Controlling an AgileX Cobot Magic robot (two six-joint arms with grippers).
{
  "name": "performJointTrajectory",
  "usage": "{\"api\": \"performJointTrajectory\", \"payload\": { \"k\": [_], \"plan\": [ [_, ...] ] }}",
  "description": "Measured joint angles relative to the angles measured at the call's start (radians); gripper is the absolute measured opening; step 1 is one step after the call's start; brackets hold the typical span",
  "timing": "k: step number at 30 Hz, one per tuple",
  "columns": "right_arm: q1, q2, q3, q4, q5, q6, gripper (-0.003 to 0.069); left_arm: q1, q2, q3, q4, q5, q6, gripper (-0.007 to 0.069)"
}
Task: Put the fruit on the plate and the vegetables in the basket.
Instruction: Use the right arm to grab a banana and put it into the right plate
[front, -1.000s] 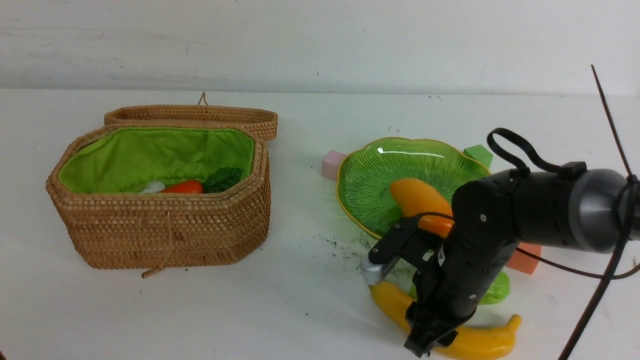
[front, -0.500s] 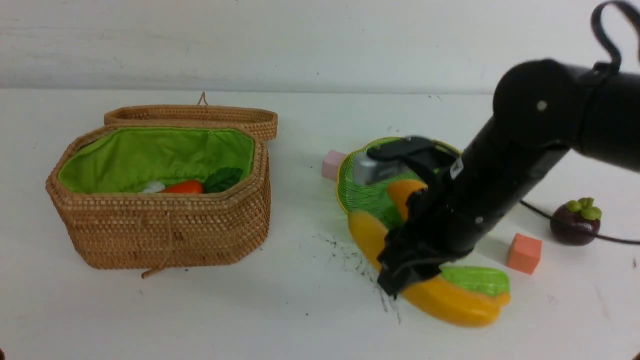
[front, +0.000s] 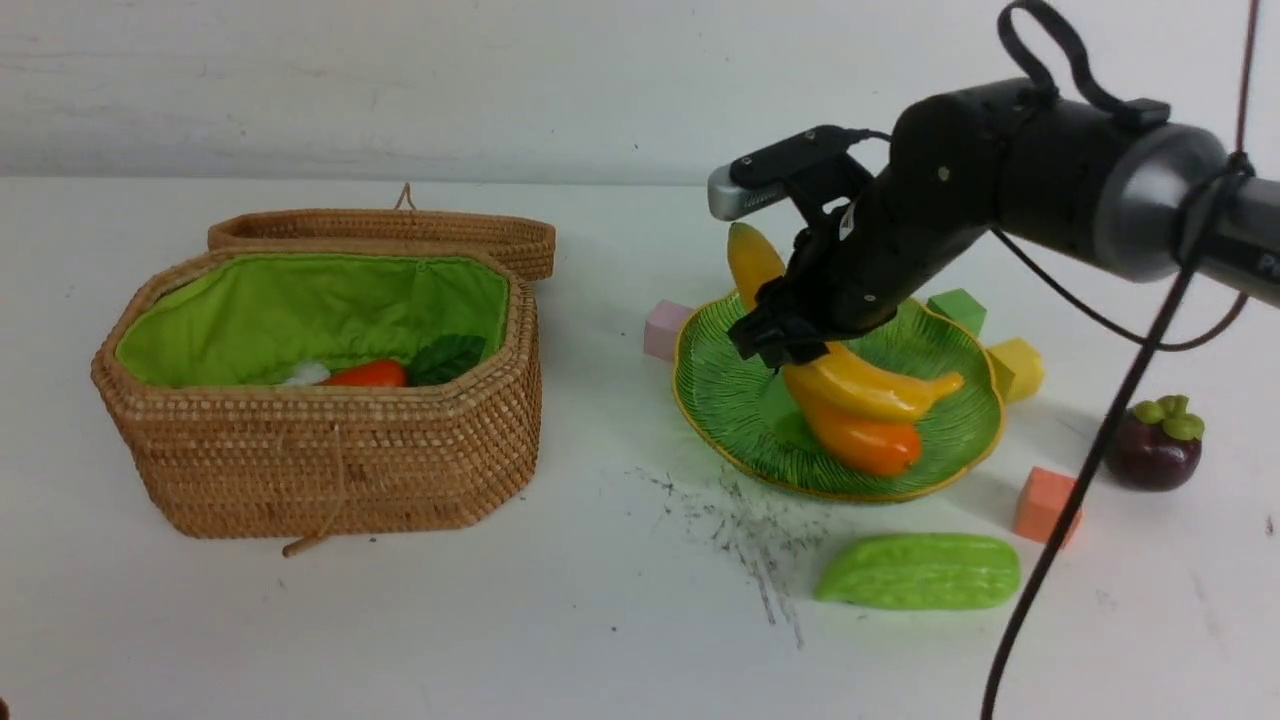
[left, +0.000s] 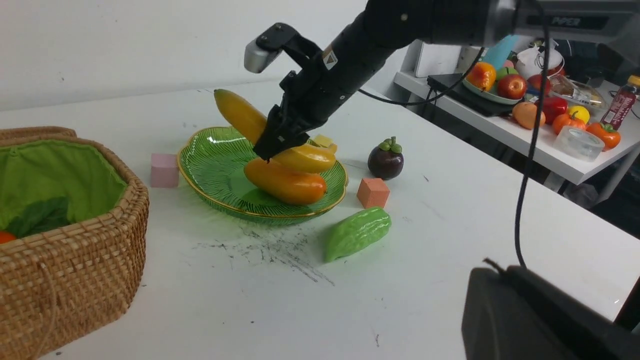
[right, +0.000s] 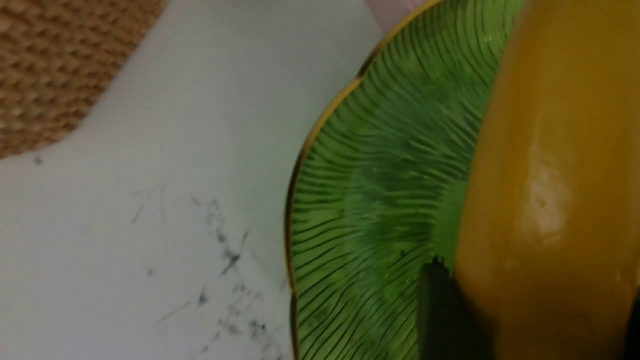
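My right gripper (front: 778, 342) is shut on the yellow banana (front: 860, 385), holding it tilted over the green plate (front: 715, 435). The banana's low end lies across the orange-yellow mango (front: 865, 442) on the plate. In the right wrist view the banana (right: 550, 175) fills the space between the black fingers (right: 440, 310). The purple mangosteen (front: 1155, 445) sits on the table at the right. The green gourd (front: 920, 572) lies in front of the plate. The carrot (front: 370, 375) and radish (front: 305, 375) lie in the wicker basket (front: 330, 470). My left gripper (left: 495, 267) is shut and empty, far from everything.
Small cubes ring the plate: pink (front: 667, 328), green (front: 955, 308), yellow (front: 1018, 368), orange (front: 1045, 503). The basket's lid (front: 380, 235) lies open behind it. A side table with other toy food (left: 525, 100) stands beyond the table's right edge.
My right gripper has carried the banana up from the table's front and back over the plate, onto the mango. The gourd and mangosteen have come into view.
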Motion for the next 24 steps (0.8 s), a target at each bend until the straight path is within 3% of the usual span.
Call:
{"api": "performJointTrajectory", "payload": {
  "k": [11, 19, 24],
  "plan": [
    [-0.033, 0.047, -0.038, -0.012, -0.018, 0.118, 0.0336, 0.0, 0.0, 0.0, 0.0, 0.04, 0.0, -0.0008],
    [-0.033, 0.047, -0.038, -0.097, 0.0, 0.202, 0.0557, 0.0, 0.0, 0.0, 0.0, 0.054, 0.0, -0.0008],
    [-0.033, 0.018, -0.038, -0.142, 0.052, 0.207, 0.0577, 0.0, 0.0, 0.0, -0.008, 0.057, 0.0, -0.0008]
  ]
}}
